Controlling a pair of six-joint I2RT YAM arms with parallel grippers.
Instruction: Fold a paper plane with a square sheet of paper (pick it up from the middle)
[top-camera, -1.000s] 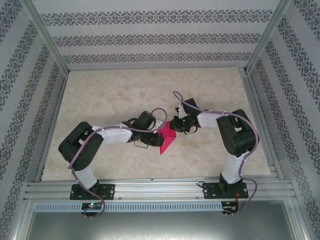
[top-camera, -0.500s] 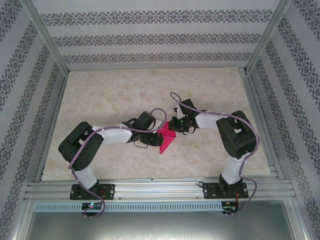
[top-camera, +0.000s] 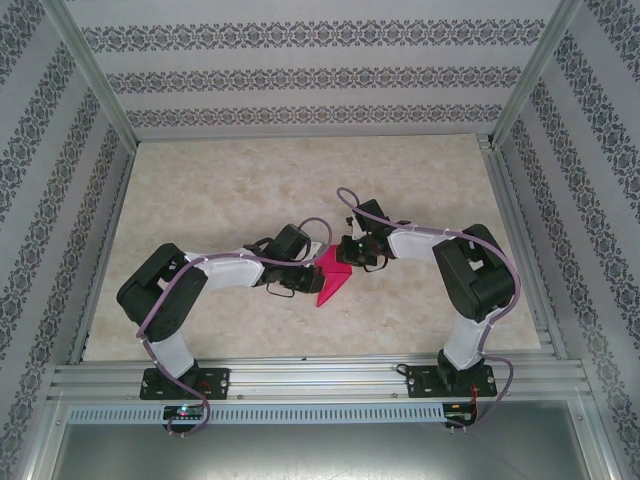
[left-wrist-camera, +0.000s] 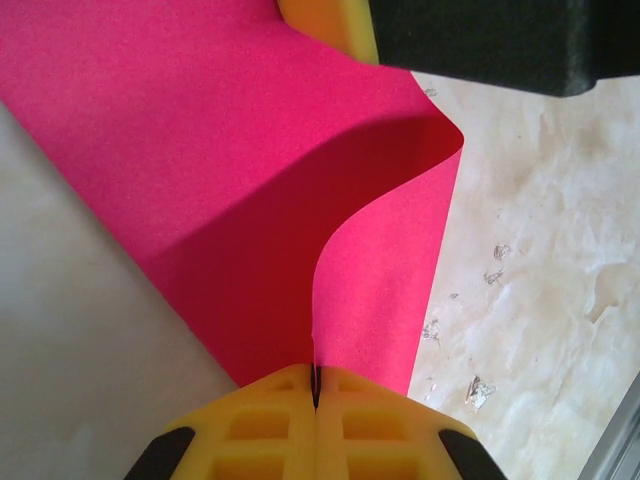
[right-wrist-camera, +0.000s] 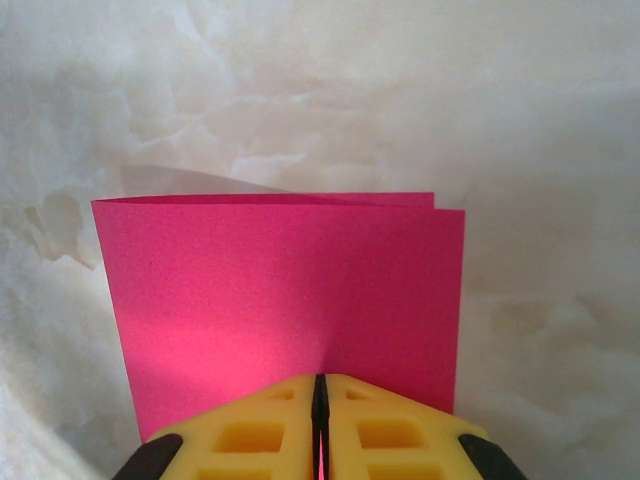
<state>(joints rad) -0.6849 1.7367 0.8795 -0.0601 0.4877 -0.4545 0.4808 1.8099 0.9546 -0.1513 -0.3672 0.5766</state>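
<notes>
over the table (top-camera: 200, 190), folded sheet of paper (top-camera: 333, 277), long axis near-far, tip nearward

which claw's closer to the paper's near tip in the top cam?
Left. The left claw clamps the pink paper on its left side, just up from the near tip. The right claw is at the far right edge, at the opposite end.

square sheet of paper (left-wrist-camera: 200, 150): bowed | left gripper (left-wrist-camera: 315, 378): clamped on its near edge | table (left-wrist-camera: 540, 260): marble
</notes>
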